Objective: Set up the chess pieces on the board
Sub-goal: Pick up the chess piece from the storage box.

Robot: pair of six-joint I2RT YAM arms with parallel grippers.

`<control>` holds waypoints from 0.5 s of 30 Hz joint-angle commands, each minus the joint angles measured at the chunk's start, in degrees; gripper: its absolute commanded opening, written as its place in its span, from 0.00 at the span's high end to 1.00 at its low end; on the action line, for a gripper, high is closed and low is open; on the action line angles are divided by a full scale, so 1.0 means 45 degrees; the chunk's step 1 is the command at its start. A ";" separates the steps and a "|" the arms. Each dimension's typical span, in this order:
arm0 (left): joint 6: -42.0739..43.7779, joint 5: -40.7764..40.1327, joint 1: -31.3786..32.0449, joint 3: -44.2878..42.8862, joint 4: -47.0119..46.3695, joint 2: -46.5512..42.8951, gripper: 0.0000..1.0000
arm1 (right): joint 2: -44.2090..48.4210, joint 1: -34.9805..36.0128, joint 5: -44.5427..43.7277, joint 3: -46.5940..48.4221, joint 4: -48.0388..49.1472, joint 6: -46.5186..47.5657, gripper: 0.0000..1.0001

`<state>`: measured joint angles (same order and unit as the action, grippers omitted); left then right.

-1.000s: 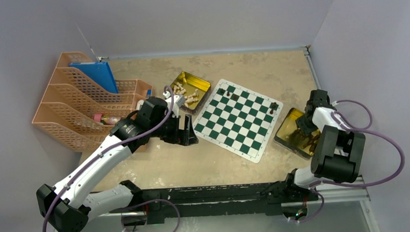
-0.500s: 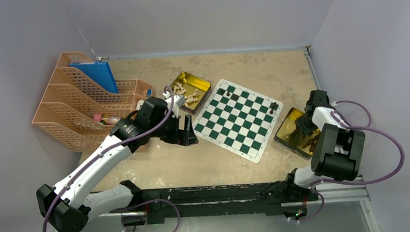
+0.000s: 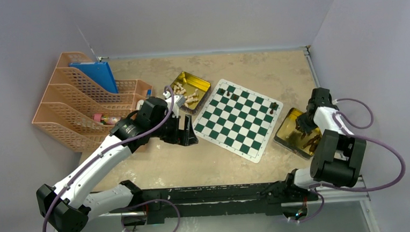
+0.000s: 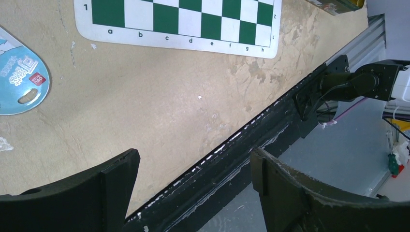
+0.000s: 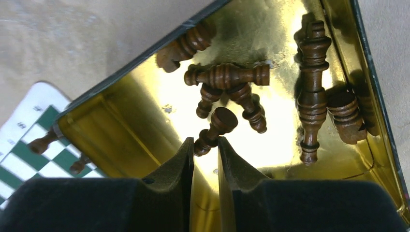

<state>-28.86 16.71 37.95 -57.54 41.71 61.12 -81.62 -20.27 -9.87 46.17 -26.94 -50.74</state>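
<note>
The green and white board (image 3: 239, 119) lies in the middle of the table with five dark brown chess pieces on it, three near the far edge (image 3: 231, 94) and two near the right corner (image 3: 273, 107). In the right wrist view my right gripper (image 5: 206, 142) reaches into a gold tin (image 5: 111, 121), shut on the head of a lying dark brown pawn (image 5: 217, 126). Several other dark pieces (image 5: 312, 82) lie in that tin. Left of the board, my left gripper (image 3: 189, 132) hangs open and empty over the table.
A second gold tin (image 3: 203, 84) with pale beige pieces (image 3: 186, 95) stands beyond the board's left corner. An orange file rack (image 3: 79, 110) with a blue folder (image 3: 95, 74) fills the left. A light blue packet (image 4: 19, 72) lies near the left gripper. The black base rail (image 4: 270, 125) runs along the near edge.
My right gripper is still low in the tin and its jaws have closed onto the dark pawn. The left arm has not moved.
</note>
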 commanded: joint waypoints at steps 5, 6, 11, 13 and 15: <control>0.0366 0.0373 0.0020 -0.0563 -0.0299 -0.0289 0.16 | 0.1409 -0.0039 0.0140 0.0873 -0.1211 0.0716 0.87; 0.0392 0.0413 0.0010 -0.0579 -0.0304 -0.0290 0.16 | 0.1546 -0.0038 0.0227 0.0882 -0.1334 0.0779 0.87; 0.0544 0.0478 0.0003 -0.0709 -0.0283 -0.0335 0.17 | 0.2425 -0.0043 0.0638 0.1462 -0.2041 0.1310 0.86; 0.0759 0.0448 0.0017 -0.0719 -0.0291 -0.0388 0.18 | 0.2761 -0.0026 0.1034 0.1700 -0.2277 0.1653 0.86; 0.1034 0.0427 0.0004 -0.0720 -0.0403 -0.0475 0.19 | 0.3002 0.0003 0.1435 0.1916 -0.2595 0.2013 0.87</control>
<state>-27.22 17.82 37.95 -57.89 41.63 60.88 -71.42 -20.27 -7.16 50.43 -34.63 -45.82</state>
